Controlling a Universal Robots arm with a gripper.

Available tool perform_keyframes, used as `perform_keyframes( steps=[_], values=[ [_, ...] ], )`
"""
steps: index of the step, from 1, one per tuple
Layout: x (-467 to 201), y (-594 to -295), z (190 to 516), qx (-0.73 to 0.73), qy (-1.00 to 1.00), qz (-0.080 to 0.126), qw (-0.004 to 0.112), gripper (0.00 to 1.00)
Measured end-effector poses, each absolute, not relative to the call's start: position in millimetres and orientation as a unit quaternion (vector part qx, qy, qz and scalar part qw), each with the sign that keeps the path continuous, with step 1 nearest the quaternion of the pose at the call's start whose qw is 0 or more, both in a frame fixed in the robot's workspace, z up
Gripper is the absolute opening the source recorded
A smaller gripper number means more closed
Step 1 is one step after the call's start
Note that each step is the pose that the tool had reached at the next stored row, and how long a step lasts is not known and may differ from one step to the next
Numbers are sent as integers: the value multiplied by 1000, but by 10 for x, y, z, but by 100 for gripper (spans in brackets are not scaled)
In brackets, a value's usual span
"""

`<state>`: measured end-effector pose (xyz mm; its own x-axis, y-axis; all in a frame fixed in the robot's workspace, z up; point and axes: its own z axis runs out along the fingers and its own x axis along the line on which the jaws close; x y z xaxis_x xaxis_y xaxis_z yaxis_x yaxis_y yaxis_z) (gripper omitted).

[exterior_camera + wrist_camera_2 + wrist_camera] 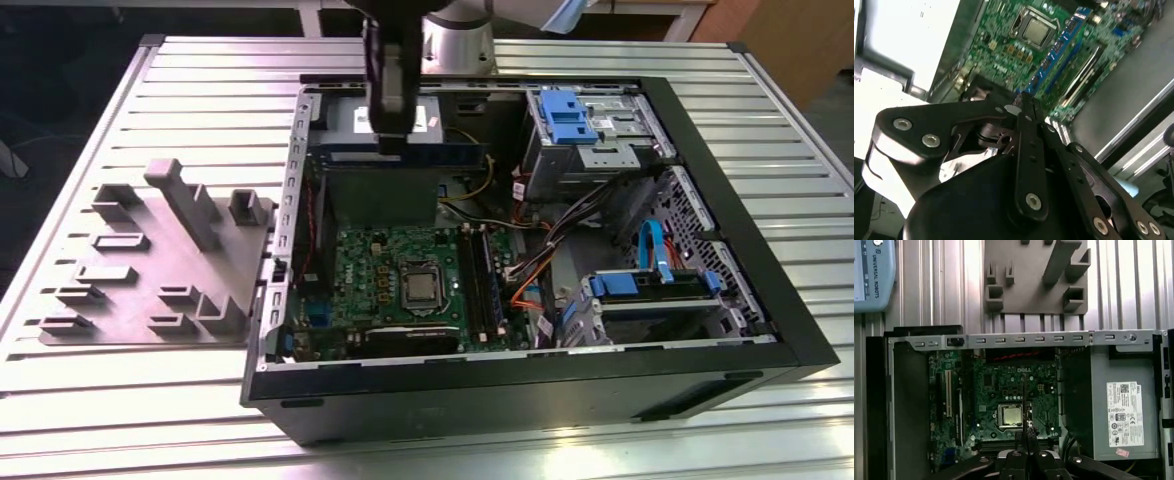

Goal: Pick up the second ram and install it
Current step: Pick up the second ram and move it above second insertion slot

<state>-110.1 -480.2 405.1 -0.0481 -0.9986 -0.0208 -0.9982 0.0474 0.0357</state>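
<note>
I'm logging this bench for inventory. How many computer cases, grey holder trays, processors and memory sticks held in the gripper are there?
computer case: 1
grey holder tray: 1
processor: 1
second ram, held in the gripper: 1
Total: 4

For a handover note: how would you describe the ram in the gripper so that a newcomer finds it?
In the exterior view, find the open computer case on the slatted table. At its upper edge the black gripper is shut on the second ram. It is a long, thin, dark strip held level, unlike the broad green board beneath it.
</note>
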Motion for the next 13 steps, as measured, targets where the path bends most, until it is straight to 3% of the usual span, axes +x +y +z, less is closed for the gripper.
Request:
perform_keyframes(
  steps=[13],
  values=[
    [-887, -4802, 3815, 690, -724, -20, 5, 11]
  ],
)
